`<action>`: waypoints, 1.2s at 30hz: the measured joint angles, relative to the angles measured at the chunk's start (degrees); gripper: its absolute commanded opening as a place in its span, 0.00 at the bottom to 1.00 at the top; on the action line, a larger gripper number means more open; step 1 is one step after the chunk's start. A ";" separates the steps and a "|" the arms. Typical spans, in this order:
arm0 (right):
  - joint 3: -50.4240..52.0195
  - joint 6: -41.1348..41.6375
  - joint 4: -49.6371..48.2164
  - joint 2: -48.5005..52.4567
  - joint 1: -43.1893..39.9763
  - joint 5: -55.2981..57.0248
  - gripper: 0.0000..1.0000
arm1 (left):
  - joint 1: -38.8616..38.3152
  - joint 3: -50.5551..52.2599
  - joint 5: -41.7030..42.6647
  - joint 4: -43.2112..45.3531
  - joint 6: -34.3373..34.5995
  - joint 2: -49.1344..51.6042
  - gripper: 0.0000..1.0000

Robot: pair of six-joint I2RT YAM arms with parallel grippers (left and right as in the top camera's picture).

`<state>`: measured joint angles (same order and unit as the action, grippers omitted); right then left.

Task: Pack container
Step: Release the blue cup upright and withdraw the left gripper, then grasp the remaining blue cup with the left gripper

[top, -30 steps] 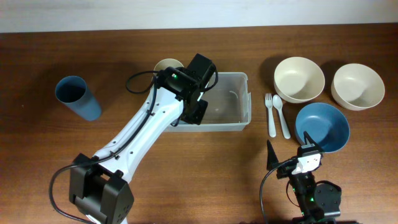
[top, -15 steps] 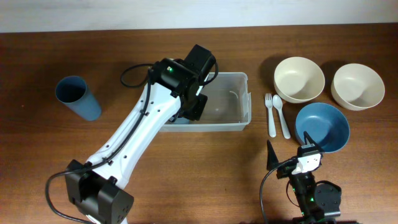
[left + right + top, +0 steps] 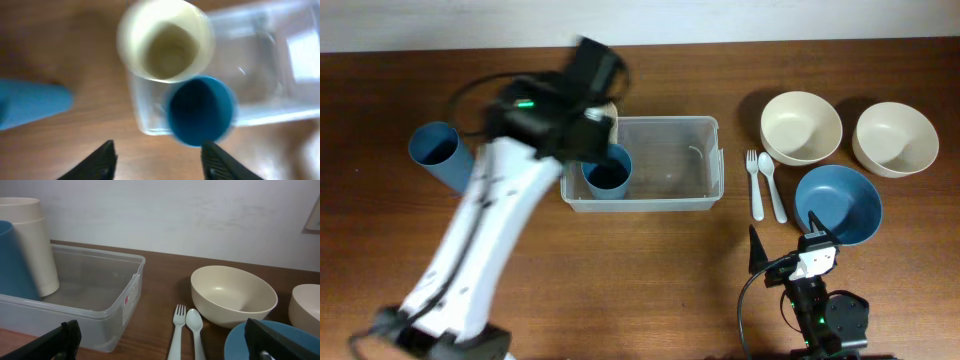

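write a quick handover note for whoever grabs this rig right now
Grippers: both open and empty. The left gripper is over the container's left end, the right gripper by the blue bowl.
Container: mid-table.
Done: blue cup stands in its left end; cream cup seems to be in the corner beside it.
Left: second blue cup on the table to the left; fork, spoon, blue bowl, left cream bowl and right cream bowl to the right.
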<state>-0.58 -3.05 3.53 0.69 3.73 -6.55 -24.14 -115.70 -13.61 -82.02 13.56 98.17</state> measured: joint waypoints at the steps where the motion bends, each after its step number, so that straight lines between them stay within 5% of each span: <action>1: 0.00 0.00 0.02 0.00 0.00 0.00 0.99 | 2.23 -0.28 -0.59 -0.07 0.39 -1.01 0.61; 13: 0.00 0.02 0.02 0.00 0.00 0.00 0.99 | 27.93 -0.76 -0.39 0.83 2.56 0.31 0.61; 36: 0.00 -0.02 0.02 0.00 0.00 0.00 0.99 | 31.63 -0.76 1.42 3.10 2.56 18.93 0.60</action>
<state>-0.58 -3.07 3.55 0.69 3.73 -6.55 7.49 -116.46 -12.19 -78.91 16.12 117.10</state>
